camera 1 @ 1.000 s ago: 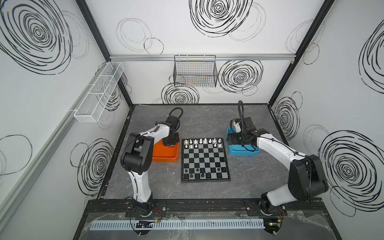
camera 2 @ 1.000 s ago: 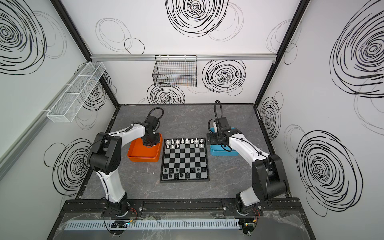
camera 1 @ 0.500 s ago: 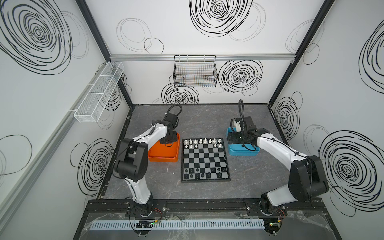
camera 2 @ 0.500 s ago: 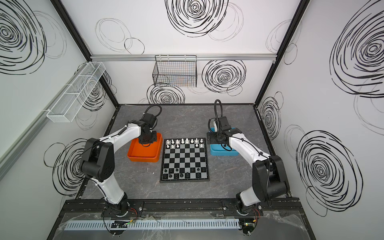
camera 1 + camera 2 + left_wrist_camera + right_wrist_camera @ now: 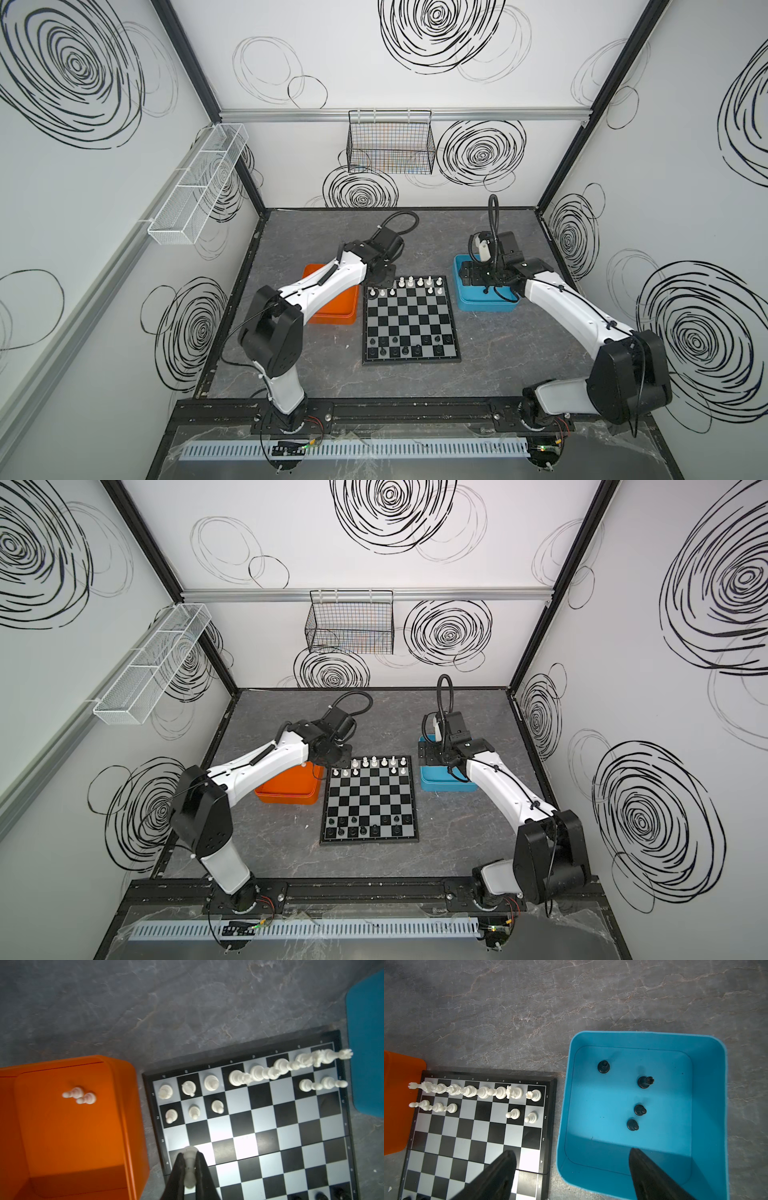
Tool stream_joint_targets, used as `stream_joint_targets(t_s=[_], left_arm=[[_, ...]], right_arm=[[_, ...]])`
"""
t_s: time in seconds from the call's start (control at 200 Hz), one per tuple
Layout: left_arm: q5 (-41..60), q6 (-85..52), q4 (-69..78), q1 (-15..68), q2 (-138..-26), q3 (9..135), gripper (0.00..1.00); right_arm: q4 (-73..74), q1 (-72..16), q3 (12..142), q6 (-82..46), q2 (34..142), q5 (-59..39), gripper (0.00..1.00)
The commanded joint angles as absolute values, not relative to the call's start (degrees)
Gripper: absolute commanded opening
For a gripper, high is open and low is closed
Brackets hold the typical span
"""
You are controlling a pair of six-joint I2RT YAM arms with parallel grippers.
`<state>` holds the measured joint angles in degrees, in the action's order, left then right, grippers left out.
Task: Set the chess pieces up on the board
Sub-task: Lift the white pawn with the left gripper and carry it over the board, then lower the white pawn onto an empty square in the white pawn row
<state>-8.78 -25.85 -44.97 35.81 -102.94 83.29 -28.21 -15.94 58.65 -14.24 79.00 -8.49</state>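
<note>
Presumably clamped left gripper [image 5: 190, 1156] on a white piece [image 5: 189, 1169] over an edge of the board [image 5: 261, 1109] to fill its gapped pawn row [image 5: 217, 1106], with right gripper [image 5: 571, 1152] spread beside the board above unplaced black pieces [image 5: 640, 1109].

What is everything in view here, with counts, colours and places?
chessboard: one, black and silver-grey, mid-table.
white chessmen: thirteen, white, board's far two rows.
spare white pawns: two, white, in orange tray.
black chessmen: count unclear, black, board's near two rows.
spare black pieces: four, black, in blue tray.
wire basket: one, black, back wall.
mesh rack: one, white, left wall.
left gripper: shut on a white pawn, above the board's left edge.
right gripper: open, above the blue tray.
</note>
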Motion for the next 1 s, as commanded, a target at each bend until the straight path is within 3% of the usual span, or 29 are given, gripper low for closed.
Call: stream_joint_targets(t_s=[0.0,0.991], left_arm=[[-8.62,-27.22,-44.22,37.71,-106.84,86.63,0.12],[-7.10,-29.31,-39.37,40.61,-118.27,91.30,0.16]], right_arm=[[-29.53,-15.51,57.57,-13.82,77.05,-7.25,0.89],[-29.06,-13.89,54.08,-13.49,74.71,-7.38,0.89]])
